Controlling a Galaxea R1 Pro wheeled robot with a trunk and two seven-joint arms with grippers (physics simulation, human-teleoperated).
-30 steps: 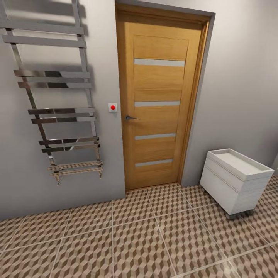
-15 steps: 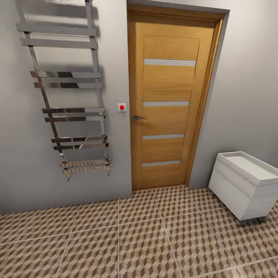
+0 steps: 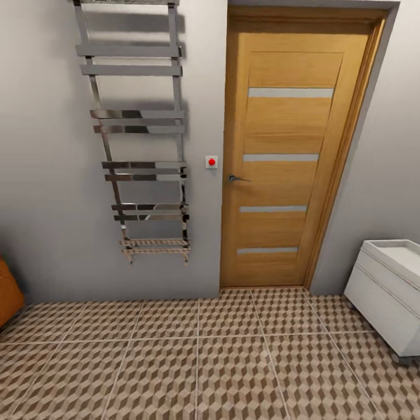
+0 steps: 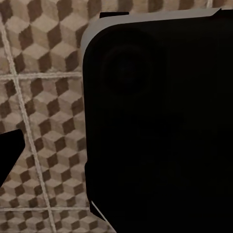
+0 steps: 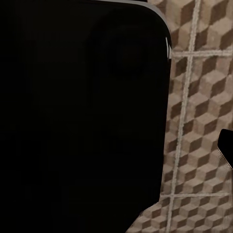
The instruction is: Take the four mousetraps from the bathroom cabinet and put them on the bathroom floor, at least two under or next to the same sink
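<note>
One door (image 3: 289,151) is seen, with four pale strips set across it and one handle (image 3: 236,178). One switch (image 3: 211,161) (white, with a red dot) is counted beside it. One towel rail (image 3: 139,134) is mounted on the wall. One cabinet (image 3: 386,291) is shown, with two drawers. One orange-brown object (image 3: 8,291) is cut off at the edge. One tiled floor (image 3: 192,361) is seen.

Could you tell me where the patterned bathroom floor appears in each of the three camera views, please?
Head view: bathroom floor spans the bottom, below the door and white cabinet.
Left wrist view: cube tiles beside a dark robot part.
Right wrist view: tiles alongside a dark part.
Shared landmark: the pale grout lines.
</note>
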